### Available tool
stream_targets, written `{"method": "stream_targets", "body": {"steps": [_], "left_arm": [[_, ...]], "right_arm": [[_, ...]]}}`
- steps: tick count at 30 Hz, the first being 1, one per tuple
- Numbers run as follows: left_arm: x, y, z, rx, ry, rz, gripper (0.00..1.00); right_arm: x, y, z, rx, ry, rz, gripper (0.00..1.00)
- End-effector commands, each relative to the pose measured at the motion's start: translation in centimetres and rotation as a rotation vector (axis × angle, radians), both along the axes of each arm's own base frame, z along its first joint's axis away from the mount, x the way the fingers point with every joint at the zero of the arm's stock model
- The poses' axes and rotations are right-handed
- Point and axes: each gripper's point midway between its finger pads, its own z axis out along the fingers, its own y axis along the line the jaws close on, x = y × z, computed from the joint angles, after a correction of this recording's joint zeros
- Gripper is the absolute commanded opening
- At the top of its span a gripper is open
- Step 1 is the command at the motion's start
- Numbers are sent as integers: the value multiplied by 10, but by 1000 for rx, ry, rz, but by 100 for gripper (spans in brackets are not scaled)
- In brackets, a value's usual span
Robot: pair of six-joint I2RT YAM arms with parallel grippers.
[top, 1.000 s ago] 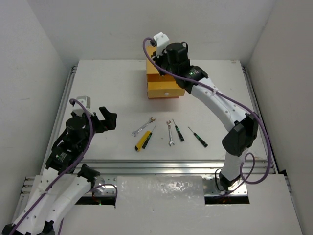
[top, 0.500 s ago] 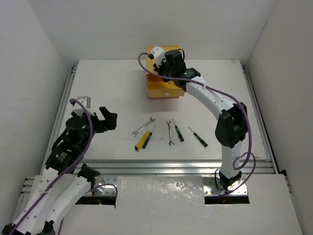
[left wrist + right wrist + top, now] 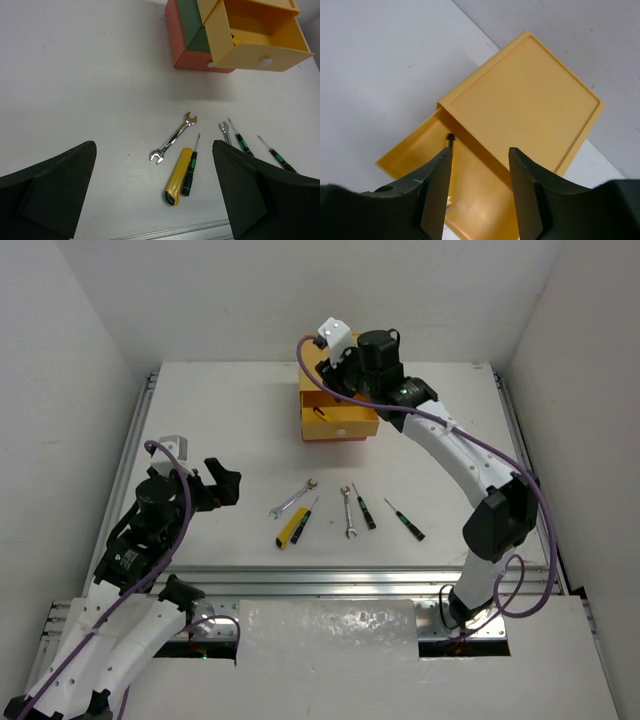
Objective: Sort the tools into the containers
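Observation:
The small chest (image 3: 322, 350) stands at the table's back, its yellow top drawer (image 3: 340, 424) pulled open, and green (image 3: 192, 24) and red-orange (image 3: 197, 60) drawers below it. My right gripper (image 3: 338, 370) hovers over the open drawer (image 3: 470, 200), open and empty. A thin tool's black tip (image 3: 450, 136) shows inside the drawer beside my left finger. On the table lie two wrenches (image 3: 293, 498) (image 3: 348, 513), a yellow-black utility knife (image 3: 293, 528), and three screwdrivers (image 3: 306, 512) (image 3: 364, 506) (image 3: 405, 519). My left gripper (image 3: 222, 483) is open, left of the tools.
The left wrist view shows the same tools: wrench (image 3: 173, 138), knife (image 3: 178, 176), screwdriver (image 3: 190, 167). A metal rail (image 3: 330, 580) runs along the table's near edge. White walls close in on three sides.
My right wrist has swung about over the chest, left and then back right, staying above the open yellow drawer. The left arm and the tools on the table have not moved.

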Motion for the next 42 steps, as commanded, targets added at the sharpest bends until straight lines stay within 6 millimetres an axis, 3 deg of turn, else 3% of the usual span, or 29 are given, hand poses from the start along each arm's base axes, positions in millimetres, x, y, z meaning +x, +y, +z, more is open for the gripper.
{"method": "stream_targets", "body": {"steps": [1,3,4,5,6,8,9,10,11,12,14,16,17,27,32,35,42], "left_arm": [[6,-4,11,-7,-50,-16,100],[6,-4,11,-6,-49,-13,100],[6,-3,10,-3,-47,-7,100],[7,-2,10,-5,-45,2,100],[7,2,11,0,-44,23,100],[6,9,11,-4,-45,61,100],[6,18,12,4,-46,113,100],[5,22,13,2,-49,136,100],[4,26,15,-5,-52,162,100],[2,31,16,-3,-57,187,100],[2,34,17,-4,-62,199,100],[2,32,17,-6,-64,190,100],[2,31,17,-6,-63,187,100],[0,31,20,-14,-75,179,100],[-1,29,22,-18,-82,168,100],[-1,28,22,-20,-84,161,100],[-3,26,24,-26,-95,143,100]], "right_arm": [[-16,18,10,75,41,82,52],[-34,39,7,122,114,99,55],[-44,46,-6,110,166,81,67],[-55,58,-14,84,172,24,71],[-65,59,-37,102,243,-55,71],[-80,53,-50,153,281,-192,75],[-106,56,-88,192,396,-266,76],[-116,55,-87,259,409,-300,77],[-133,60,-102,280,440,-324,77],[-145,55,-133,316,489,-395,77],[-166,62,-156,301,509,-433,77],[-174,60,-178,274,545,-520,77],[-181,66,-199,253,593,-550,77],[-211,108,-238,225,666,-520,65],[-229,128,-245,202,649,-492,61],[-228,141,-245,197,654,-479,60],[-234,132,-260,183,685,-549,58]]}}
